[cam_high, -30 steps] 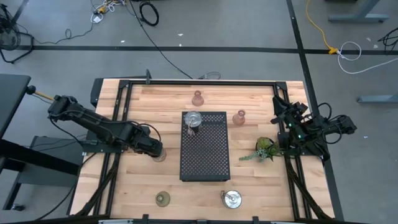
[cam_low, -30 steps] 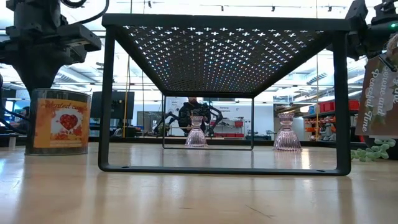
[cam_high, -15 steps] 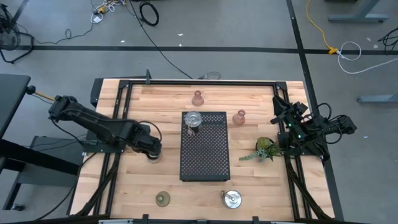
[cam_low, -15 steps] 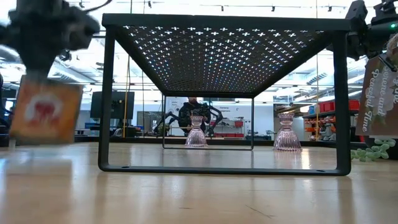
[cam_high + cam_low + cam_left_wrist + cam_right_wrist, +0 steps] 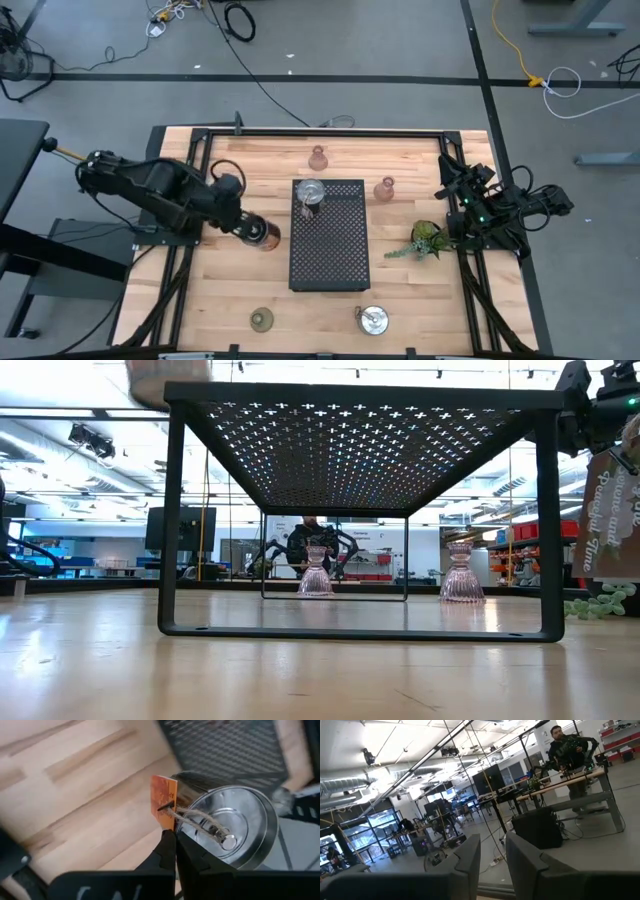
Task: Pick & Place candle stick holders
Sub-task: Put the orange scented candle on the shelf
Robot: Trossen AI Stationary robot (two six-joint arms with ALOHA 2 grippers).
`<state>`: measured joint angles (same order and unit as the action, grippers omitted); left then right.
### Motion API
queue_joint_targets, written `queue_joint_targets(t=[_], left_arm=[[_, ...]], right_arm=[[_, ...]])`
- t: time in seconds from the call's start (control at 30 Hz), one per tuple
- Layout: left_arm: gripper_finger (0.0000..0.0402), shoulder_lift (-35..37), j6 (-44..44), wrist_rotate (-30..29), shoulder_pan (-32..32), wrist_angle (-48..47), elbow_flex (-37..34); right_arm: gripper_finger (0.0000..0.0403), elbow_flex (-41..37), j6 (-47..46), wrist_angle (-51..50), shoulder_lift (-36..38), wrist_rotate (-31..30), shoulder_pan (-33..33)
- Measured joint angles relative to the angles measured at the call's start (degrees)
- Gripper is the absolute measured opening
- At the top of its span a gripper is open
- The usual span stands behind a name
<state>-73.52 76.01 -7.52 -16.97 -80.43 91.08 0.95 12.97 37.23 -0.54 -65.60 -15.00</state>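
Observation:
My left gripper (image 5: 251,229) is shut on a silvery tin candle holder (image 5: 265,236) with an orange label and a twine tie, held in the air just left of the black perforated tray (image 5: 329,250). In the low view the tin (image 5: 168,378) shows blurred above the tray's top level. Another silvery holder (image 5: 311,192) stands on the tray's far left corner. Two pink holders (image 5: 318,157) (image 5: 385,189), an olive-green one (image 5: 262,319) and a silvery one (image 5: 374,320) stand on the table. My right gripper (image 5: 493,857) waits open at the table's right edge. My left gripper (image 5: 172,842) has its two fingers closed together at the edge of the tin's lid, where the twine (image 5: 186,816) meets the orange tag (image 5: 163,800). Whether they pinch the twine, the tag or the rim, I cannot tell. The tin is lifted clear of the table.
A green plant sprig (image 5: 428,240) lies on the table near the right arm. The tray stands on legs in the middle of the table, with room under it (image 5: 360,600). Bare wood lies on the near side between the two front holders.
My left gripper has lifted the tin off the table, from standing upright on the wood to above the tray's top level. It has carried the tin a little toward the table's right, nearer the tray, and the tin has tipped on the way. The right arm has kept still.

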Motion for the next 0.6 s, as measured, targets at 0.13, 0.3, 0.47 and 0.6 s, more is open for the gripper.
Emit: queue_joint_targets(t=[0.13, 0.3, 0.47, 0.6], left_arm=[[0.0000, -5.55, -8.82, 0.34, 2.90, -1.37, 8.77], [0.0000, -13.83, -18.78, 1.85, 6.93, -4.56, 16.87], [0.0000, -21.04, -27.15, 3.71, 9.99, -4.71, 21.39], [0.0000, -24.93, -30.65, 5.59, 11.89, -4.30, 22.63]], right_arm=[[0.0094, 0.00, 0.00, 0.02, 0.00, 0.00, 0.01], [0.0094, 0.00, 0.00, 0.02, 0.00, 0.02, 0.02], [0.0094, 0.00, 0.00, 0.02, 0.00, 0.00, 0.02], [0.0094, 0.00, 0.00, 0.02, 0.00, 0.02, 0.01]])
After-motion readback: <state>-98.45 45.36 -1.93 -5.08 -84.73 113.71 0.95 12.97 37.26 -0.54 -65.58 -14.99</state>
